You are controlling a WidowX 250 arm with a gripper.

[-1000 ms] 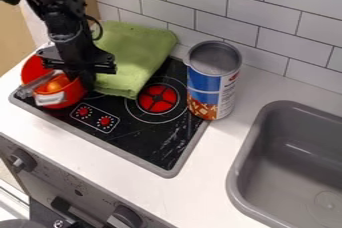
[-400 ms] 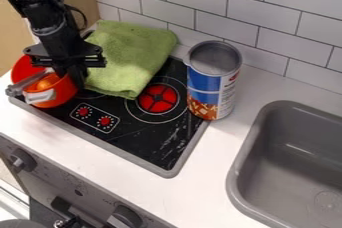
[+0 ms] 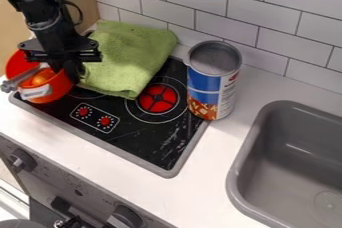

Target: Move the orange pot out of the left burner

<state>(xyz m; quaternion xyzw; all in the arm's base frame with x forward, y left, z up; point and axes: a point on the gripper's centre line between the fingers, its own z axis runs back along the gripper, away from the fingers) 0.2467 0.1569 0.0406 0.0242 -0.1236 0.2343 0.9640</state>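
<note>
The gripper [image 3: 69,70] is at the upper left, pointing down and shut on the right rim of the orange pot [image 3: 59,88]. The pot is at the stove's far left corner, its left side out past the stove's edge. Inside it lies a round orange thing [image 3: 43,76], with a silvery utensil [image 3: 24,78] across the rim. Part of the left burner's ring [image 3: 85,95] shows right of the pot, partly covered by the green cloth. Whether the pot's underside touches the stove cannot be told.
The green cloth [image 3: 127,57] lies over the back of the black stove [image 3: 137,139], close to the gripper's right. A tall blue and white can [image 3: 212,89] stands at the stove's right edge. Farther right is the grey sink [image 3: 250,157]; a tiled wall runs behind.
The gripper and the orange pot have moved together to the left, with the orange thing and utensil carried along. More of the stove's left part shows. The cloth and can stayed put.
</note>
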